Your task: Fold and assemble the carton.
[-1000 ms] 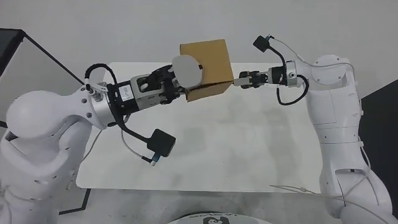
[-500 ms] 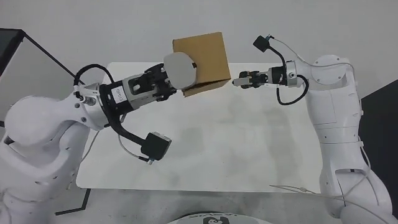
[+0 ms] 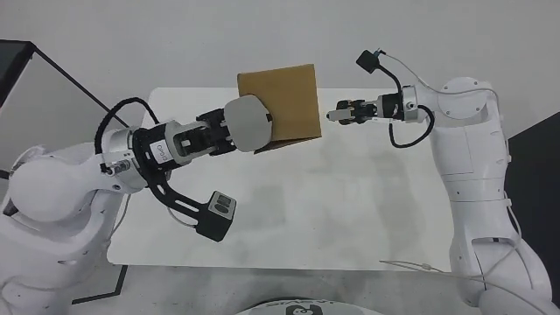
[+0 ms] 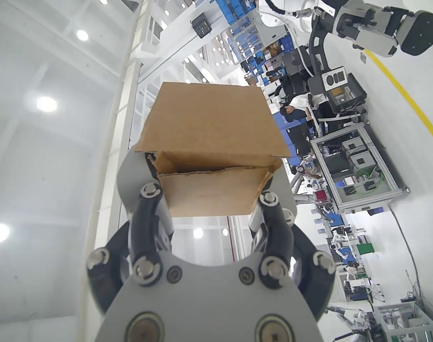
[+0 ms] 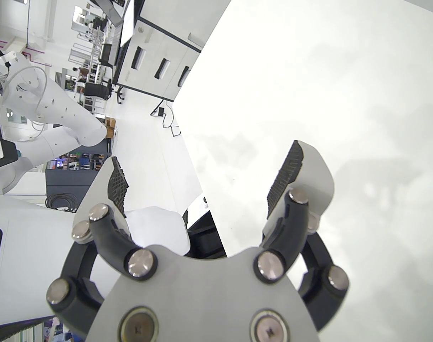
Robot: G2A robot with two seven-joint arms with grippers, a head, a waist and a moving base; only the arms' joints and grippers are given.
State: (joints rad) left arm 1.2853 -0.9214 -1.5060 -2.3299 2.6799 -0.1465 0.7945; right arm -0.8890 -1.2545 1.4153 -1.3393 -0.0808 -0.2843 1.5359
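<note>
Currently mid-assembly, by the look of it: holding the carton up and presenting it for a flap fold. Starting at the left: the left gripper (image 3: 251,124), jaws closed on the carton's left end, one pad flat on the upper face. Next, the carton (image 3: 284,101) itself: lifted clear of the table (image 3: 350,219), hanging above the far edge about midway along it, tilted a little, already squared into a box. Seen from the left wrist, an end not yet closed, with one flap bent partway inward and a dark gap above it. Farther right: the right gripper (image 3: 333,115), jaws apart and holding nothing, tips just beside the carton's right side; not touching. Seen from the right wrist, mostly table surface beyond the spread fingers (image 5: 287,172). Judging from this, box formed but flaps unfinished, so roughly midway through the task. For the next move, probably: keep the left grip firm and the carton steady, bring the right gripper onto a loose flap, press it inward along its crease, then tuck. Worth watching for slip in the left jaws under a sideways push, and for crushing of the thin wall.
</note>
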